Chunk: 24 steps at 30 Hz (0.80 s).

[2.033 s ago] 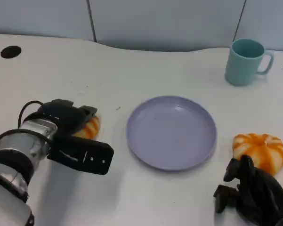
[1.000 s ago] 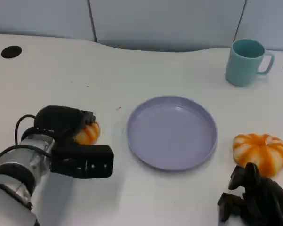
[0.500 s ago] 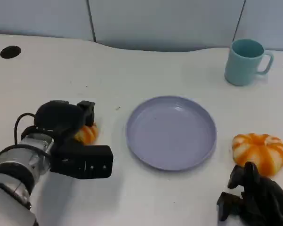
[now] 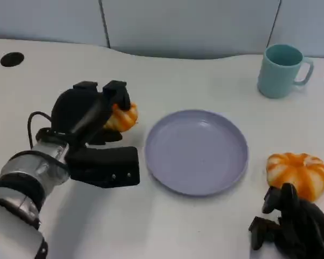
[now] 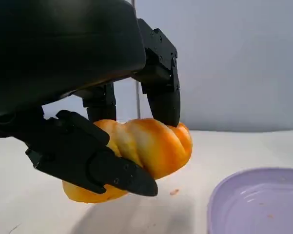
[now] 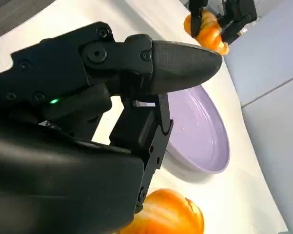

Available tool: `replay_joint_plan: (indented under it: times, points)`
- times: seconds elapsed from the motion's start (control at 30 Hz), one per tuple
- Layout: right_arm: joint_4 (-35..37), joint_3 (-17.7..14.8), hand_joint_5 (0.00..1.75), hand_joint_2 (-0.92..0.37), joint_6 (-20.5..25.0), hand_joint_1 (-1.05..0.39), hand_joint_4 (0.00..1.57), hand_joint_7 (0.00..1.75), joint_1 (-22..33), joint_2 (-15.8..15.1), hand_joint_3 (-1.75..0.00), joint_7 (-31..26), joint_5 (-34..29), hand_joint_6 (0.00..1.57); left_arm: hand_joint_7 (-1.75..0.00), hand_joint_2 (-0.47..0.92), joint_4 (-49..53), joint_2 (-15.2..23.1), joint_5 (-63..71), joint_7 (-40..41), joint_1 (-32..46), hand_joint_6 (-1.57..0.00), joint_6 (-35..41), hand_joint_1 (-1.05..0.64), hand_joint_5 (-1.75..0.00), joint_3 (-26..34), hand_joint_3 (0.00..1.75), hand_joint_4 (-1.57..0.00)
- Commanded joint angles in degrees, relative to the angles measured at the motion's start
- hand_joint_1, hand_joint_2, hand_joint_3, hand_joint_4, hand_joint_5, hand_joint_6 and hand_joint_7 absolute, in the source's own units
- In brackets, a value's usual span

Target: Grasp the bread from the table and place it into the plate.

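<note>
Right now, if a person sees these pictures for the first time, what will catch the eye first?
First, the left hand holding a twisted orange bread roll lifted off the white table, just left of the empty lavender plate. Next, a second, round striped bread lying right of the plate, near the right hand. A teal mug stands at the far right.

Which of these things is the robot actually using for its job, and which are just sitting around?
Part of the job:
- twisted bread, held off the table by the left hand
- plate, nothing on it yet

Just lying about:
- round bread, beside the right hand
- mug, at the far right
</note>
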Motion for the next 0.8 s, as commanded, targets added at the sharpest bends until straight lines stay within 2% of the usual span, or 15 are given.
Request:
replay_joint_plan:
  times: [0.03,0.1,0.2,0.4,0.57,0.8]
  points:
    - [1.6,-0.4,1.30,-0.92,0.1,-0.47,1.30,1.25,0.4,-1.2,-0.52,0.1,-0.4,1.18,-1.74,0.65,-1.9,-1.0,0.6,3.9,-2.7,-0.62,-3.6,-0.16,-1.75,-0.6,0.87,-0.82]
    - [1.4,-0.4,1.31,-0.92,0.2,-0.46,1.29,1.24,0.6,-1.1,-0.53,0.0,-0.4,1.19,-1.75,0.59,-2.2,-1.6,0.3,3.4,-3.2,-0.62,-6.5,-0.16,-1.75,-0.7,1.02,-0.82]
    - [1.3,-0.3,1.31,-0.92,0.5,-0.46,1.29,1.24,0.6,-1.1,-0.53,-0.1,-0.3,1.19,-1.75,0.57,-2.0,-2.3,0.1,1.1,-4.0,-0.66,-10.6,-0.17,-1.75,-1.0,1.10,-0.85]
    - [2.3,-0.5,1.29,-0.92,-0.5,-0.46,1.30,1.16,0.5,-0.8,-0.49,0.3,-0.1,1.21,-1.75,0.57,-1.5,-4.6,-0.4,-6.4,-6.2,-0.72,-15.2,-0.22,-1.75,-1.7,1.10,-0.88]
    - [1.6,-0.3,1.27,-0.92,0.3,-0.47,1.32,1.15,0.6,-1.0,-0.48,0.3,-0.1,1.22,-1.75,0.56,-1.4,-7.3,0.0,-9.4,-7.0,-0.75,-15.5,-0.27,-1.75,-2.4,1.09,-0.91]
    - [-0.7,0.1,1.33,-0.92,1.9,-0.45,1.28,1.31,1.5,-0.7,-0.55,-1.3,-0.3,1.12,-1.75,0.58,-0.6,-9.9,0.5,-15.6,-7.8,-0.76,-12.7,-0.34,-1.75,-3.6,1.17,-0.97]
